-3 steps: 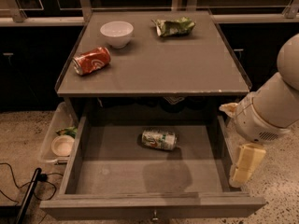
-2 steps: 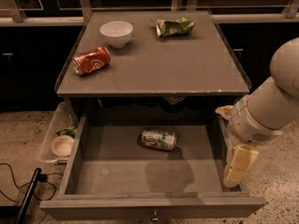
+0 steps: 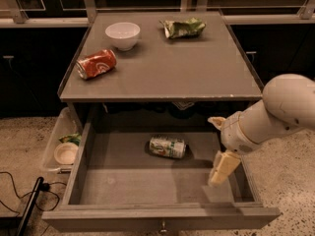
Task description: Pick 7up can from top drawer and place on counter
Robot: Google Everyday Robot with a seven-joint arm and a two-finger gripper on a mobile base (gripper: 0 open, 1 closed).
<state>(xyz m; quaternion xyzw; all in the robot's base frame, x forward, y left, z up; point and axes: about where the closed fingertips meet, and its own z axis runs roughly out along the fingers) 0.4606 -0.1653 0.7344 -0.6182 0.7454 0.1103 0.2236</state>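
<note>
The 7up can (image 3: 168,147), green and silver-white, lies on its side in the middle of the open top drawer (image 3: 147,191). The drawer is pulled out below the grey counter (image 3: 172,68). My gripper (image 3: 219,146) hangs over the right side of the drawer, to the right of the can and apart from it. Its cream fingers (image 3: 224,167) are spread apart and hold nothing.
On the counter are an orange-red soda can (image 3: 96,64) on its side, a white bowl (image 3: 122,35) and a green foil snack bag (image 3: 183,27). A clear plastic bin (image 3: 63,144) with small items stands left of the drawer. A black cable (image 3: 19,191) lies on the floor.
My arm and gripper have moved left, from beside the drawer's right wall to over the drawer's right side, closer to the can. The can has not moved.
</note>
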